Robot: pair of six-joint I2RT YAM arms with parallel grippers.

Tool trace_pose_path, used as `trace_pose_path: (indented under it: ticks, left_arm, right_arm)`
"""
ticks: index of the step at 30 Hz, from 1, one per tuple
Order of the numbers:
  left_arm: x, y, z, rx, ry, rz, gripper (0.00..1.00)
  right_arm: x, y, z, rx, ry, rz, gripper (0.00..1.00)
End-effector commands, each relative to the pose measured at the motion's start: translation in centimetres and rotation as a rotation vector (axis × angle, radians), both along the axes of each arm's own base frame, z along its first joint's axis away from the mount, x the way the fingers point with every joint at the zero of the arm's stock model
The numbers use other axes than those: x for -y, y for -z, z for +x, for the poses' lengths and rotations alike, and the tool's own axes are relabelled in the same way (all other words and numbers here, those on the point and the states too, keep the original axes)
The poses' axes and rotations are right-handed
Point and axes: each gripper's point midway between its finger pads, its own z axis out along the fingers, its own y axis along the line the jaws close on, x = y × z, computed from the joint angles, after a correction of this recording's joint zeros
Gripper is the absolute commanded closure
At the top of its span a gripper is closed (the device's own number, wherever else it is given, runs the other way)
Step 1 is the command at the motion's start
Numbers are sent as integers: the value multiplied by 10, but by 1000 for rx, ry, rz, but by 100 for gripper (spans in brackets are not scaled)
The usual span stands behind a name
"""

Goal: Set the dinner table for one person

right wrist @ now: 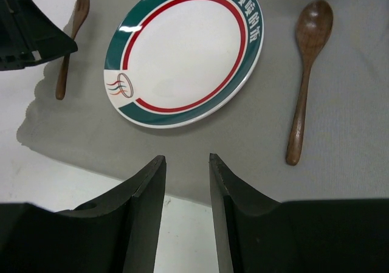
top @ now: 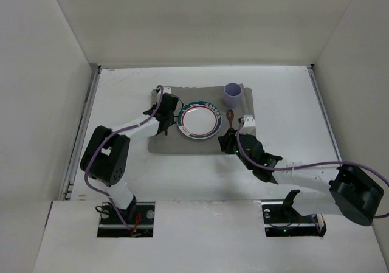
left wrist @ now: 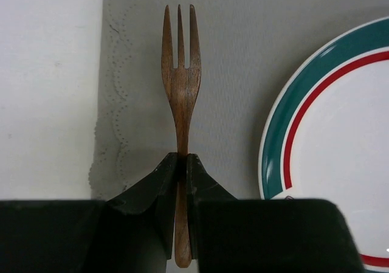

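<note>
Nearest, short of the plate (right wrist: 182, 48), the right gripper (right wrist: 186, 160) hangs half open, empty. Left of the plate, the left gripper (left wrist: 181, 157) is clamped on the fork (left wrist: 181, 84), likely light, stiff and thin: mid-handle suits it. Under the plate and beyond spreads the dinner table (top: 121, 90).

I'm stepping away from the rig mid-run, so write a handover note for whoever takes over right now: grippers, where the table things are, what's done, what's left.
Left gripper: shut on the wooden fork by its handle, left of the plate, over the grey mat. I cannot tell whether the fork rests on the mat.
Right gripper: open and empty, at the mat's near edge.
Done: plate mid-mat, wooden spoon lying on the mat right of it, purple cup at the mat's far right corner. The mat lies on the dinner table.
Left: probably release the fork beside the plate and pull both arms back.
</note>
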Motion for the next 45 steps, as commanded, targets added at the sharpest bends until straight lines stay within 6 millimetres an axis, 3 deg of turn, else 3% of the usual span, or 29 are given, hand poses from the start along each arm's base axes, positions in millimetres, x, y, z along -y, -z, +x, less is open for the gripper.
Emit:
trace_pose_path:
  ticks: [1,11,20,29,34,41,45]
  left_arm:
    - [14,-22,18,55,65,2,94]
    - [10,10,17,-11,69,56,92]
    - [2,15,12,-26,57,79,89]
    - [3,17,9,-39,62,86,79]
    - [5,-8,9,17,53,77,69]
    - [8,-86,-1,214,6,-31,47]
    - [-5,-117,-18,330,-52,-118,35]
  right_arm:
    - [-5,-22,9,47,19,68,59]
    - [-6,-19,11,45,21,62,59]
    - [-4,-18,11,41,21,68,58]
    - [-2,-21,11,45,26,74,58]
    - [0,-23,12,51,31,82,58]
    - [2,-25,12,55,36,86,57]
    - [5,-32,10,72,43,102,49]
